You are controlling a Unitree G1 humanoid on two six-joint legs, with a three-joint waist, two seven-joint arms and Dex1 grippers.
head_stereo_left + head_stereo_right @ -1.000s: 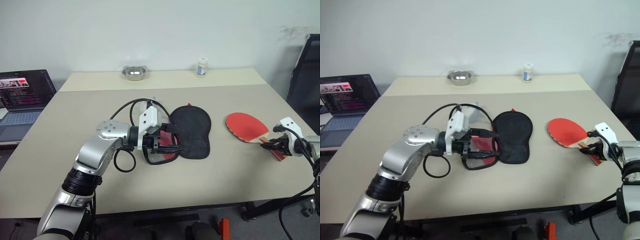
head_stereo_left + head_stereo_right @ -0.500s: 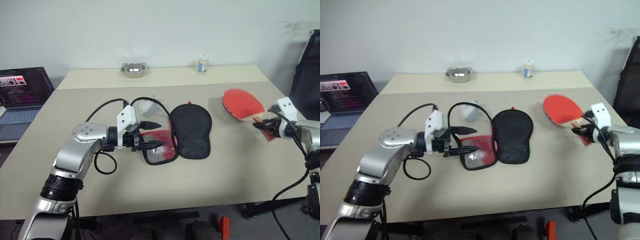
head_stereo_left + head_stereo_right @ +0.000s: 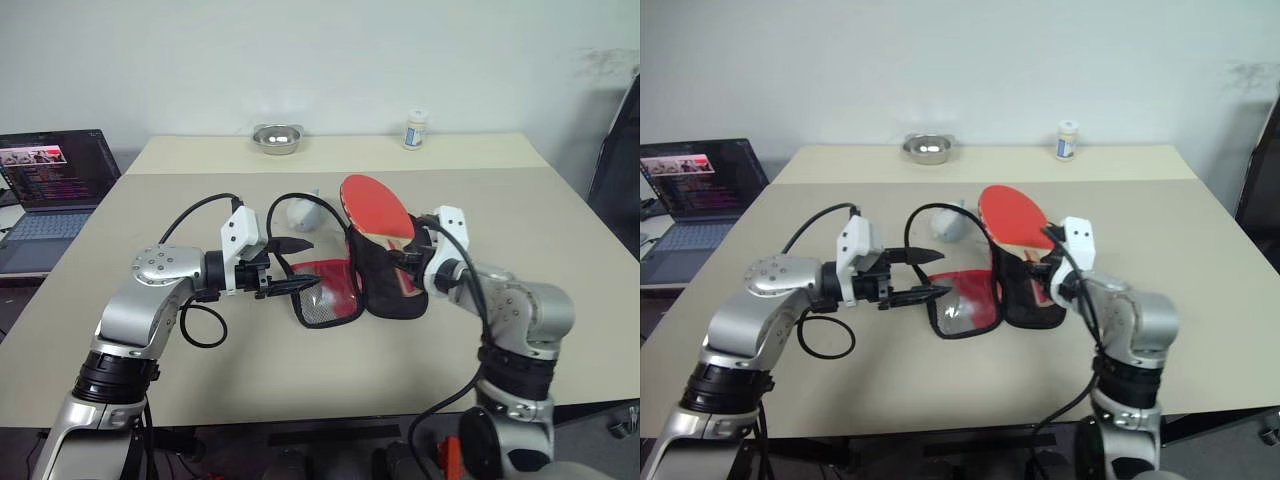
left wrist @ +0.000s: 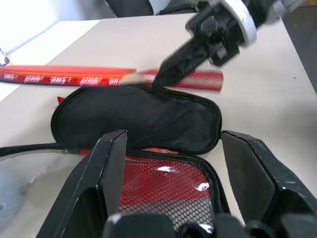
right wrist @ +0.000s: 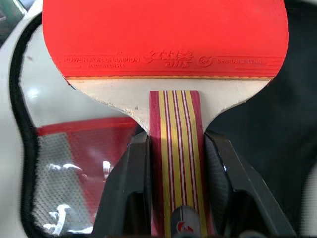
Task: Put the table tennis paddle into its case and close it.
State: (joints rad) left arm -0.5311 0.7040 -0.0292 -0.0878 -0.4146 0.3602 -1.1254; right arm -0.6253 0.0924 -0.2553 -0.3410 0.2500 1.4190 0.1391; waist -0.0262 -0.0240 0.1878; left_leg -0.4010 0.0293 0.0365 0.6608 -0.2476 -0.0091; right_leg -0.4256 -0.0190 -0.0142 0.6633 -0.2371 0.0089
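Note:
The case lies unzipped at the table's middle, its black half [image 3: 392,292] on the right and its red mesh half [image 3: 325,290] on the left. My right gripper [image 3: 408,260] is shut on the striped handle [image 5: 174,148] of the table tennis paddle [image 3: 373,205]. It holds the paddle above the black half, with the red face tilted up and pointing away from me. My left gripper [image 3: 298,266] stands open just left of the red mesh half, pointing at it. Its fingers [image 4: 106,163] are spread wide with nothing gripped between them.
A small grey-white object [image 3: 302,213] lies just behind the case. A metal bowl [image 3: 275,137] and a white bottle [image 3: 415,128] stand at the table's far edge. An open laptop [image 3: 50,190] is off to the left, and a black chair [image 3: 620,150] to the right.
My right arm has swung the paddle left, from the table's right side to above the case. My left gripper drew back to the left off the red mesh half, staying open.

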